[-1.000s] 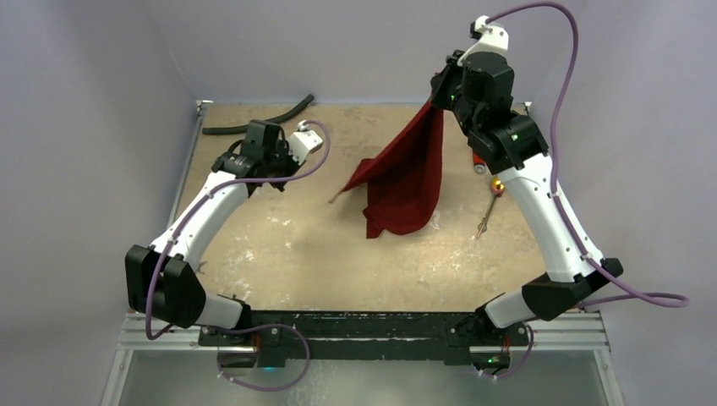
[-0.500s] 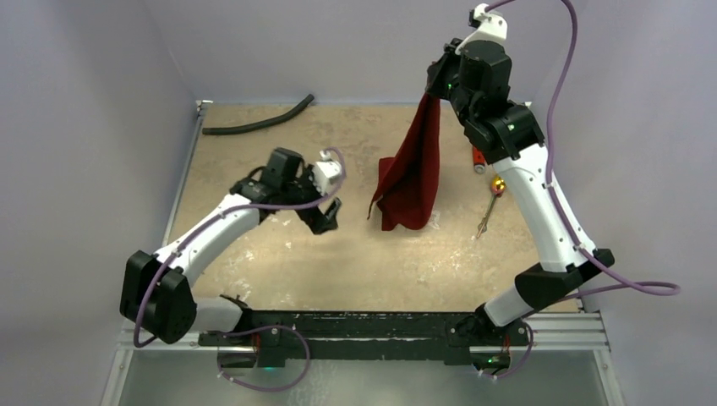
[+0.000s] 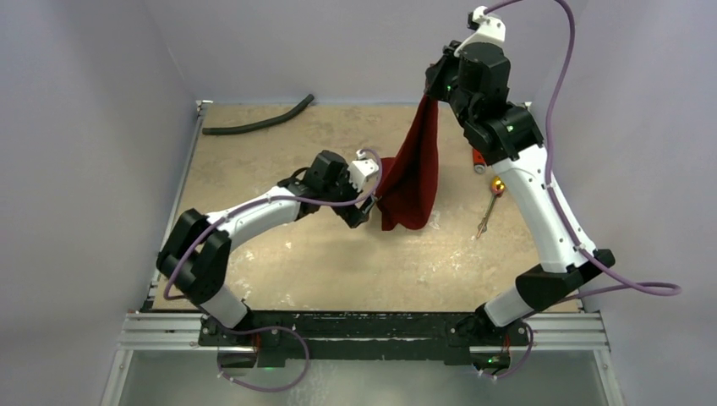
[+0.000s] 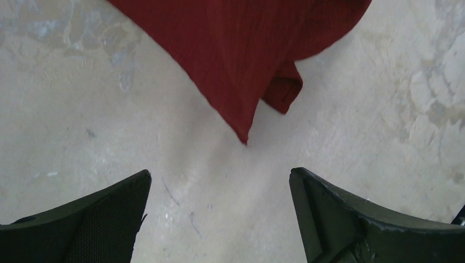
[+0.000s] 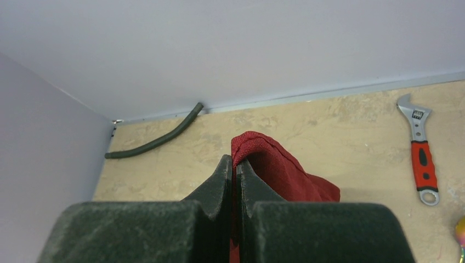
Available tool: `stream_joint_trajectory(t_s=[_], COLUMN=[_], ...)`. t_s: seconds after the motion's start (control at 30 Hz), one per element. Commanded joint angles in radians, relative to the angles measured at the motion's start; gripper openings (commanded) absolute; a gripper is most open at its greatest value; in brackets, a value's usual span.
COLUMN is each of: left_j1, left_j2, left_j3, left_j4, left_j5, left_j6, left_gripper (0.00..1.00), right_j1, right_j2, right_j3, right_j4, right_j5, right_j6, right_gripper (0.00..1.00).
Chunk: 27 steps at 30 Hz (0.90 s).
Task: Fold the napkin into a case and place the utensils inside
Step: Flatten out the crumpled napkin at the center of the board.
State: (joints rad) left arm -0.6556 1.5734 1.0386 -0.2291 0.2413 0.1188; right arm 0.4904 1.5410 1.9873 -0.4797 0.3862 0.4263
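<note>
The napkin (image 3: 416, 165) was held up over the far right of the counter (image 3: 338, 262), 1 corner pinched in the closed right hand (image 5: 234, 178), its lower tip near the surface. The left hand (image 4: 219, 181), spread wide and empty, was pointed at that tip. If the tip swung, it could be missed, or 2 layers could be caught together and the fold skewed.

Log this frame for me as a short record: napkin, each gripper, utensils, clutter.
napkin: hanging bunched in the air, not yet a case
right gripper: shut on napkin's top, raised high
left gripper: open, low, facing napkin's bottom corner, not touching it
utensils: gold, on table right of napkin, untouched
clutter: hose far left; wrench far right
</note>
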Motion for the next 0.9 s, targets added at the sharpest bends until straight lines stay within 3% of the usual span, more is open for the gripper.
stream_joint_trajectory(t_s=[0.0, 0.1, 0.2, 0.33, 0.47, 0.53, 0.57, 0.87], left_j1=[-0.003, -0.030, -0.045, -0.043, -0.030, 0.008, 0.031, 0.164], left_j2=[0.070, 0.094, 0.135, 0.231, 0.267, 0.263, 0.259, 0.093], left_j3=[0.142, 0.161, 0.153, 0.219, 0.261, 0.263, 0.269, 0.297], left_j4=[0.076, 0.078, 0.099, 0.075, 0.012, 0.001, -0.019, -0.037], left_j5=[0.120, 0.153, 0.098, 0.041, 0.010, -0.013, -0.031, -0.110], left_j6=[-0.086, -0.078, -0.065, -0.061, 0.004, 0.007, 0.005, 0.114], left_gripper=[0.96, 0.96, 0.96, 0.81, 0.51, 0.11, 0.00, 0.00], right_j1=[0.001, 0.001, 0.001, 0.001, -0.001, -0.002, -0.002, -0.003], right_j2=[-0.060, -0.065, -0.069, -0.085, -0.100, -0.105, -0.106, -0.104], right_j3=[-0.022, -0.020, -0.017, -0.028, -0.018, -0.007, 0.000, 0.042], right_j4=[0.053, 0.050, 0.054, 0.067, 0.067, 0.066, 0.064, 0.048], right_j5=[-0.032, -0.045, -0.056, -0.067, -0.053, -0.048, -0.050, -0.112], right_j6=[0.008, 0.002, -0.002, -0.008, -0.030, -0.041, -0.044, -0.047], right_gripper=[0.00, 0.00, 0.00, 0.00, 0.00, 0.00, 0.00, 0.00])
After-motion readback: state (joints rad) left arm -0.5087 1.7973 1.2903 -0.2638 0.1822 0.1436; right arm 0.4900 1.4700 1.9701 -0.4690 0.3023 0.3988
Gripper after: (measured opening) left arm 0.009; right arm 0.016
